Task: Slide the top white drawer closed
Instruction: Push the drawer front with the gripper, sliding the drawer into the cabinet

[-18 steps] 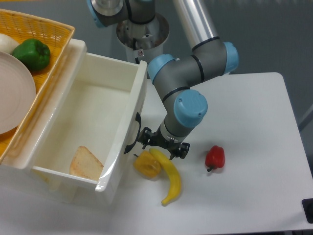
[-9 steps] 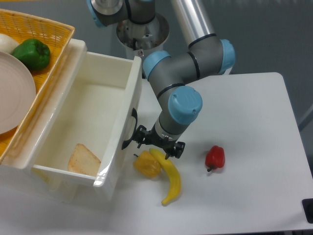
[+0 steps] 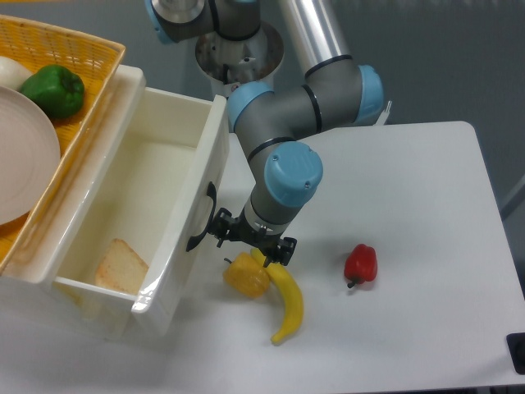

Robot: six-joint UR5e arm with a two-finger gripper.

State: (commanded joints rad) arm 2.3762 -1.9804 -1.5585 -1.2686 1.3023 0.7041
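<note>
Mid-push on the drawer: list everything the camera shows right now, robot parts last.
top white drawer: one, cream-white, black handle, partly open at left
bread slice: one, tan, inside the drawer's near end
wicker basket: one, yellow, upper left
green pepper: one, in the basket
plate: one, pale, in the basket
yellow pepper: one, on the table by the drawer front
banana: one, yellow, beside the yellow pepper
red pepper: one, table centre-right
table: one, white
gripper: one, black, at the drawer handle; jaws' state unclear
</note>
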